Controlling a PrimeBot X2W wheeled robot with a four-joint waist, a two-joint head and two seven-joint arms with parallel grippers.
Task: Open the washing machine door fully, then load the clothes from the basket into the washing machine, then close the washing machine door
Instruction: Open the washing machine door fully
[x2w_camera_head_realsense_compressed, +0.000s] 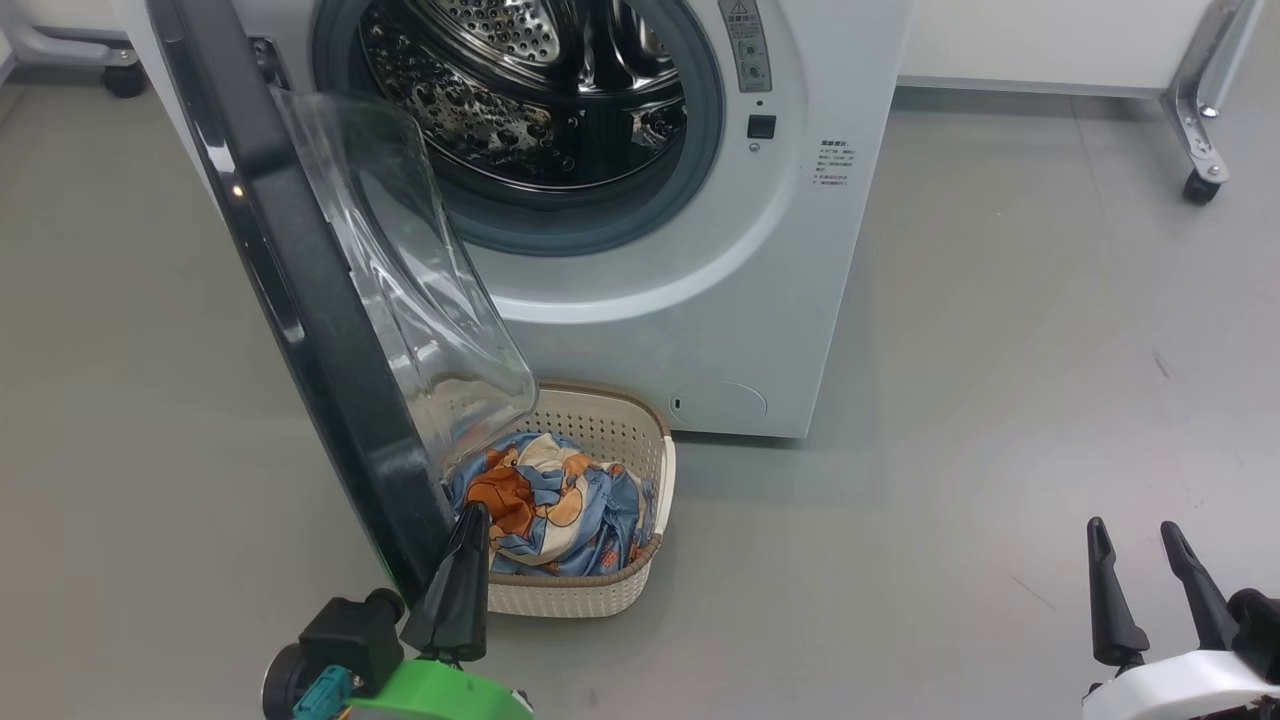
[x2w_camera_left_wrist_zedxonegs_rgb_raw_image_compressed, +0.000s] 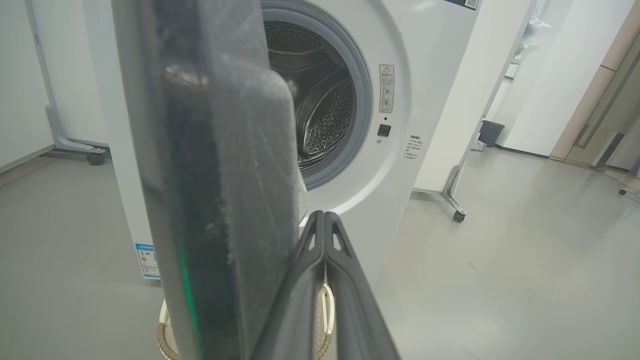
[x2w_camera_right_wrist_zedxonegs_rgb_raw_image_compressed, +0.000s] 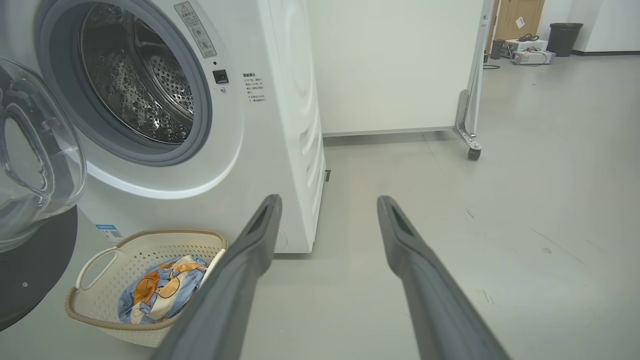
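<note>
— Which step was it?
— Opening the door. It stood half open over the basket, which held the clothes in front of the washing machine. The left gripper, fingers pressed together, was just beside the door's inner edge. The right gripper was spread and empty.
— Next?
— Probably pushing the door wider, clear of the basket.

washing machine door open; clothes in basket

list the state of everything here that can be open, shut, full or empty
washing machine door, open, swung out partway
drum, nothing seen inside
basket, upright, holding the clothes
clothes, bunched up, not loaded yet
left gripper, shut, empty, by the door's lower edge
right gripper, open, empty
</note>
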